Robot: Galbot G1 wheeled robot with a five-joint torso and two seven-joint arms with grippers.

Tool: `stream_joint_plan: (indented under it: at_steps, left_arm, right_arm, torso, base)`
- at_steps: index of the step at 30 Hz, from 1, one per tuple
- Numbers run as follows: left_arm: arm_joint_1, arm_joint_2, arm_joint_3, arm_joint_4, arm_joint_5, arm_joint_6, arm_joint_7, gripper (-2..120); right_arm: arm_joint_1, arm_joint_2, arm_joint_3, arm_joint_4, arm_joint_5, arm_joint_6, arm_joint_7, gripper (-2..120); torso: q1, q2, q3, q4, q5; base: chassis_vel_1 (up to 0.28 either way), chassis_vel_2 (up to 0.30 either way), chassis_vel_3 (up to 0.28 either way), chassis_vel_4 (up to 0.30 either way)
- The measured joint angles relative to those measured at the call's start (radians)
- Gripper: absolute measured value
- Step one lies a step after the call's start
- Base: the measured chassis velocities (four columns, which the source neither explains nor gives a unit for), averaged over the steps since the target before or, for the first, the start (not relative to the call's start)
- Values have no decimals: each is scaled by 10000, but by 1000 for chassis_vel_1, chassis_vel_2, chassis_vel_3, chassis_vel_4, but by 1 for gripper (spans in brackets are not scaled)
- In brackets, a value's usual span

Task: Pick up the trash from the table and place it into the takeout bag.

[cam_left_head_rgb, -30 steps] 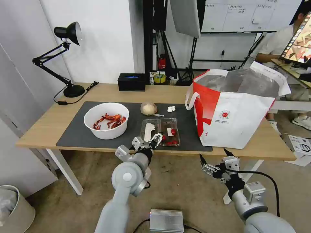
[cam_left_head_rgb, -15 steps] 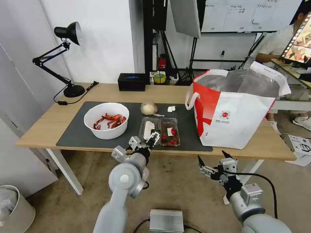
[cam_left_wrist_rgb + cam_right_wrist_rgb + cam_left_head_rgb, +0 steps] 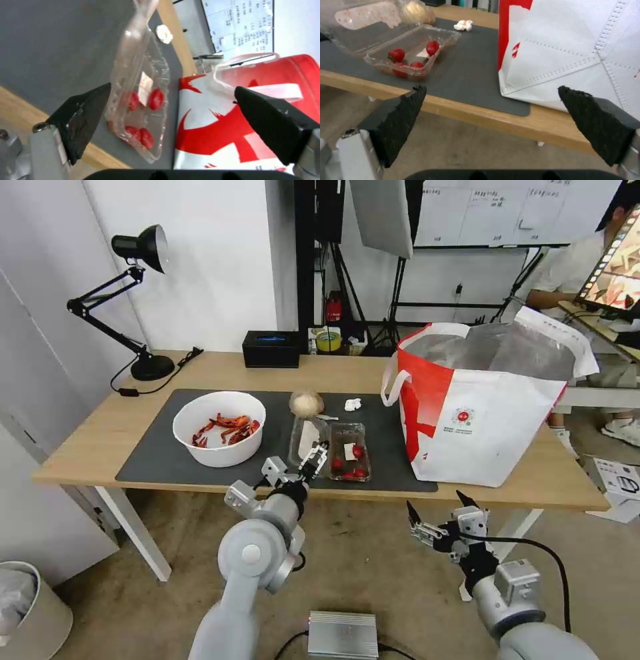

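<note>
My left gripper (image 3: pixel 308 463) is open at the table's front edge, and the clear clamshell tray (image 3: pixel 349 450) with small red fruits lies between its spread fingers (image 3: pixel 83 117). One finger rests against the tray's lid (image 3: pixel 133 42), which is tipped up on edge. The white bowl (image 3: pixel 219 428) of crayfish shells, the tan ball (image 3: pixel 306 403) and the tissue wad (image 3: pixel 353 404) lie on the grey mat (image 3: pixel 153 460). At the right of the table (image 3: pixel 93 433) stands the takeout bag (image 3: pixel 480 413), mouth open. My right gripper (image 3: pixel 440 517) is held open short of the table edge, in front of the bag (image 3: pixel 570 50).
A black box (image 3: pixel 271 349) and a black desk lamp (image 3: pixel 143 300) stand along the table's back edge. A white bin (image 3: pixel 27 613) sits on the floor at the left, a metal box (image 3: pixel 343 635) by my base. A person sits behind the bag.
My left gripper has risen a little at the clamshell tray, and the tray's lid has gone from lying flat to tilted up. The right arm has barely shifted.
</note>
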Motion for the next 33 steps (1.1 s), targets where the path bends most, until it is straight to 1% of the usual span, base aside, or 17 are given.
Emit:
stream_joint_plan:
  at_steps: [11,20,33]
  left_arm:
    - [11,28,162,-81,160,-106,569,100]
    - [-9,43,368,-140,200,-122,734,100]
    - [26,25,924,-174,408,-49,928,100]
  right_arm:
    - [-38,17,27,54,-38,7,-5,100]
    - [-64,56,47,67,-54,21,-5,100]
    - [-162,143,120,133,-81,61,-6,100]
  torso:
    - [0,0,0,0,0]
    - [0,0,0,0,0]
    - [0,0,0,-1,0]
  base:
    - [0,0,0,0]
    - [0,0,0,0]
    - [0,0,0,0]
